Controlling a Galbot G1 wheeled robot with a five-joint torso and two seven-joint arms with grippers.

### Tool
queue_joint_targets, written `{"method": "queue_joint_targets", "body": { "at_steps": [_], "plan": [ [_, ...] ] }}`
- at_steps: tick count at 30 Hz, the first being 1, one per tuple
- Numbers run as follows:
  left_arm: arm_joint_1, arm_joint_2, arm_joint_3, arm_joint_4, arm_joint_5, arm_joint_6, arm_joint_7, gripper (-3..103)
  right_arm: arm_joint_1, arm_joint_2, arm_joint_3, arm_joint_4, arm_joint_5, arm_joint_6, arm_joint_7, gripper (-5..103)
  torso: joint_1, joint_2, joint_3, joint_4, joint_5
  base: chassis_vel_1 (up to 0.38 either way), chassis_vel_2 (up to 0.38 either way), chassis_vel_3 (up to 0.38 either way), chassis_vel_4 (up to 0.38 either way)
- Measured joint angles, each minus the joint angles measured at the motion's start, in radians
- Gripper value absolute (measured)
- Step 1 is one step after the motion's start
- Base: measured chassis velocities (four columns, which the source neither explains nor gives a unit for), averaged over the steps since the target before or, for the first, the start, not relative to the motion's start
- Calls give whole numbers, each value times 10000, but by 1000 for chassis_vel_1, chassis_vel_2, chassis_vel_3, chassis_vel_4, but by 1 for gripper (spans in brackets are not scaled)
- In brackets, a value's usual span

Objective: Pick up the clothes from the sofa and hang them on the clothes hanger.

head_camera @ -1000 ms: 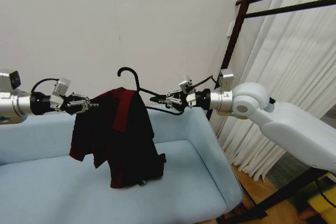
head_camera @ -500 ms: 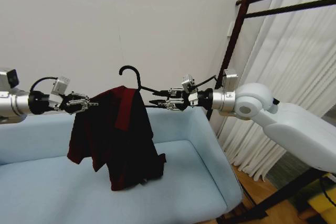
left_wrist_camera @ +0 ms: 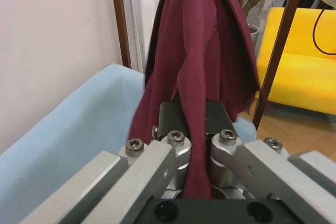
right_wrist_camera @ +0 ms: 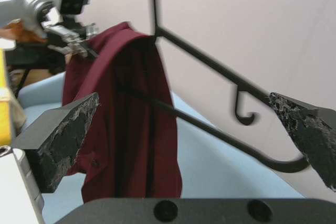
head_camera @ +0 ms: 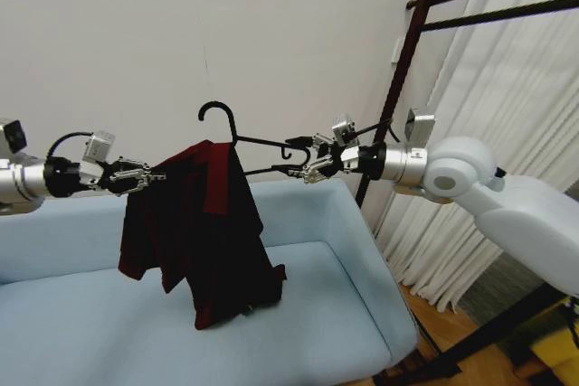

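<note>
My left claw (head_camera: 152, 175) is clamped on the edge of a dark red shirt (head_camera: 204, 232), holding it out in the air above a pale blue sofa (head_camera: 81, 323). The shirt drapes over one end of a black hanger (head_camera: 258, 142). My right claw (head_camera: 312, 163) is spread wide, with the hanger's bare end between its fingers; I cannot tell whether they touch it.

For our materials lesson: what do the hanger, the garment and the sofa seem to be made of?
Hanger: thin, rigid black bars with a matte look, probably plastic or coated metal. Garment: dark red cloth, shown by its soft draping folds. Sofa: pale blue upholstery, seemingly matte fabric, without shine.
</note>
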Motion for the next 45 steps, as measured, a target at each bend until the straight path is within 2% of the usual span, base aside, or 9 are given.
{"method": "queue_joint_targets", "body": {
  "at_steps": [6, 12, 16, 18, 21, 26, 30, 35, 45],
  "plan": [
    [-54, -162, -18, -27, 44, -19, -44, 2, -1304, -461, 415, 27, 166, 330, 602, 100, 0, 0, 0, -3, 3, 0, 0, 0, 0],
    [-134, -396, -77, -22, 43, -44, -178, 2, -2682, -285, 683, 27, -66, 675, 1512, 100, 0, -1, 1, 0, 0, 0, 0, 0, 0],
    [-272, -499, -163, 41, -22, -48, -239, 2, -3811, 269, 836, 197, -183, 925, 2732, 100, 0, 0, 0, 0, 0, 0, 0, 0, 0],
    [-288, -493, -178, 70, -30, -55, -239, 2, -3940, 381, 835, 213, -221, 950, 2859, 100, -1, 0, 0, 0, 0, 0, 0, 0, 0],
    [-366, -323, -272, 352, -123, -150, -101, 2, -4330, 1066, 729, 170, -337, 963, 3328, 100, -1, 0, 0, 0, 0, 0, 0, 0, 0],
    [-395, -155, -342, 682, -154, -288, 325, 2, -4145, 1768, 628, 17, -139, 900, 3559, 100, 0, 0, 1, 2, -1, 0, 0, 0, 0],
    [-350, -76, -325, 860, -243, -557, 592, 2, -3933, 2011, 623, 86, -19, 820, 3591, 100, 0, 0, 1, 3, -3, 0, 0, 0, 0],
    [-211, -12, -198, 911, -631, -887, 1283, 2, -4020, 2050, 649, 737, 34, 746, 3623, 100, 0, 0, 0, -2, -2, 0, 0, 0, 0],
    [-155, 13, -164, 879, -857, -901, 2094, 2, -4062, 2005, 652, 1249, 164, 692, 3656, 100, 0, 0, 0, 0, -1, 0, 0, 0, 0]
  ]
}}
